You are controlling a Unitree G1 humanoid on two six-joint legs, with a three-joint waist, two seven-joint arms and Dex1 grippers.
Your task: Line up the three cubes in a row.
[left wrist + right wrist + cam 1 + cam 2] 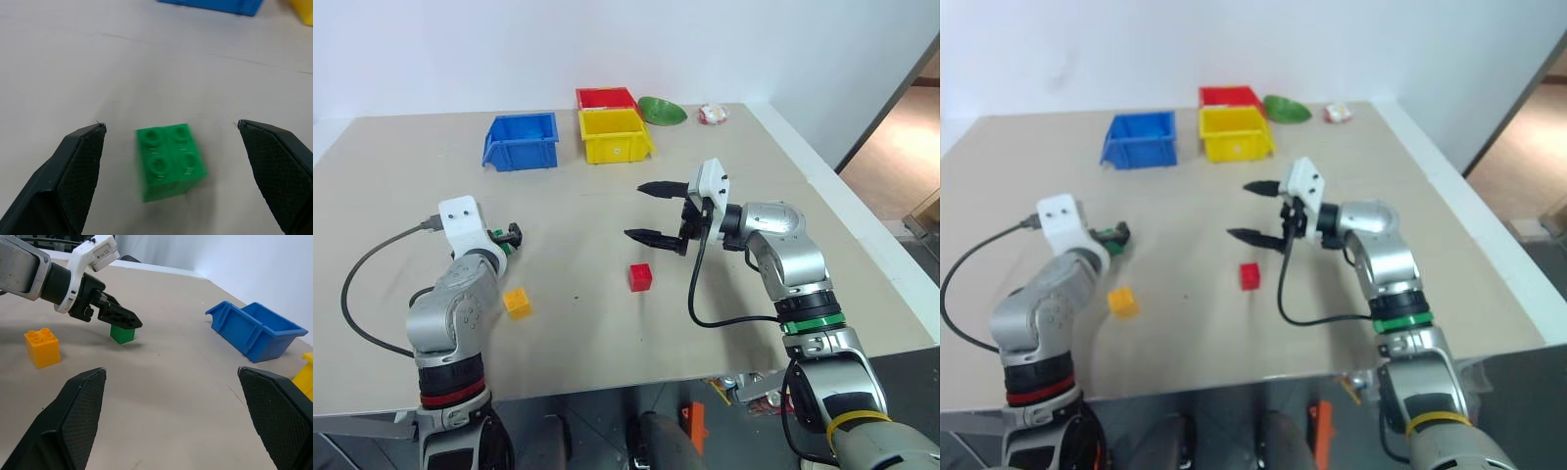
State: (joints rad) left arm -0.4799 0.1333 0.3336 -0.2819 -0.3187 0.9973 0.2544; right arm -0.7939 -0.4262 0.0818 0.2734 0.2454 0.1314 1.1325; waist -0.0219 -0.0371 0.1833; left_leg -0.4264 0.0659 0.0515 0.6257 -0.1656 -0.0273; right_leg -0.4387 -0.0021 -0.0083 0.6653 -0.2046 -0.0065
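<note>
At left of the frame, the left gripper (171, 132) is hovering wide open over the green cube (168, 160); yellow cube (517, 302) and red cube (640, 277) are sitting apart toward centre, the right gripper (649, 211) gaping empty.

You are looking at a bare lab-like test room: a plain beige table (607, 323), white walls, coloured storage bins (616, 135).

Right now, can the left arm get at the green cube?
Probably yes. The left tool is open with its fingers either side of the green cube, which sits on bare table, with nothing in between. The yellow cube sits well aside.
</note>
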